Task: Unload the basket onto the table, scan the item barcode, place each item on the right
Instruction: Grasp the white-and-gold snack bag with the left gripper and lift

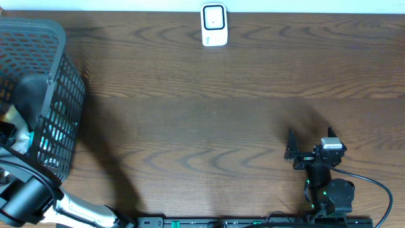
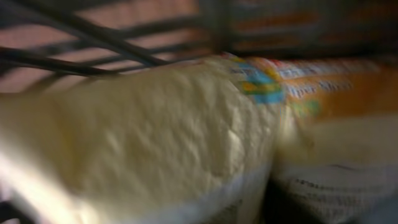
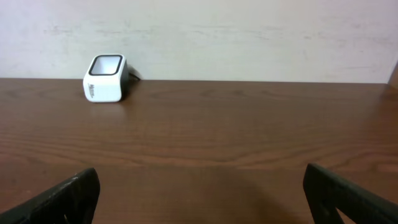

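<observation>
Item: pale yellow packet (image 2: 155, 137) lying inside the mesh basket (image 1: 63, 82), left side | Handling: likely light, soft, slippery film; pinch a sealed edge | Left gripper: sunk in basket, cannot tell its state | Right gripper (image 3: 199, 193): near right, fingers spread, empty

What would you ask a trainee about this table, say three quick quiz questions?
1. True or false: the white scanner stands inside the black basket.
2. The right gripper is: A) open and empty, B) shut on a packet, C) holding the scanner.
3. Which arm reaches into the basket?

Key: 1 false, it stands on the table by the far edge; 2 A; 3 the left arm.
</observation>
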You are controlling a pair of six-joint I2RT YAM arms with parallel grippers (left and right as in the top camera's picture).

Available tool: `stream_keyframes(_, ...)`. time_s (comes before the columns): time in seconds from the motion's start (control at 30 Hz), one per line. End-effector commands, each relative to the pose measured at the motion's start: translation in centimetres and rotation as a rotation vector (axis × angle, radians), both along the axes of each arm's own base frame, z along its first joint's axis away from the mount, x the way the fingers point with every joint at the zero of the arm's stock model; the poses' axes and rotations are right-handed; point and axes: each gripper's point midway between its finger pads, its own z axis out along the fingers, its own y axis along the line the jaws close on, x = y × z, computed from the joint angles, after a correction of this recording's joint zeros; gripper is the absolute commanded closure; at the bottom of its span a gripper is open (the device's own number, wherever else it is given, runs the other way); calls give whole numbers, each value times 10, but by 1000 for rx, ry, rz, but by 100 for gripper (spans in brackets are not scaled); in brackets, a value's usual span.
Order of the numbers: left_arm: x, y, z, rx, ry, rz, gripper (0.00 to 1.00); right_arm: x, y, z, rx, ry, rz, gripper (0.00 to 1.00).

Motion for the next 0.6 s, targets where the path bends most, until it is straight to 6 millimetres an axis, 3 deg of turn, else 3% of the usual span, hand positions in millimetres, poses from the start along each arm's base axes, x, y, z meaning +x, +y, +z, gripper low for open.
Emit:
stream_keyframes(0.0,13,-15,-19,-104,-38,-92,93,0,-1,-1,10,2,-4,1)
stream_keyframes(0.13,12,-18,-12,-105,-43,-92,93,0,-1,-1,10,2,-4,1)
stream_keyframes(0.3,17,-19,23,-50,-124,-92,93,0,-1,-1,10,2,-5,1)
stream_keyframes(0.4,19,-18,59,25,-200,-55,93,0,-1,-1,10,2,-5,1)
stream_keyframes(0.57,32,-26,142,168,-434,-77,93,0,-1,-1,10,2,-5,1)
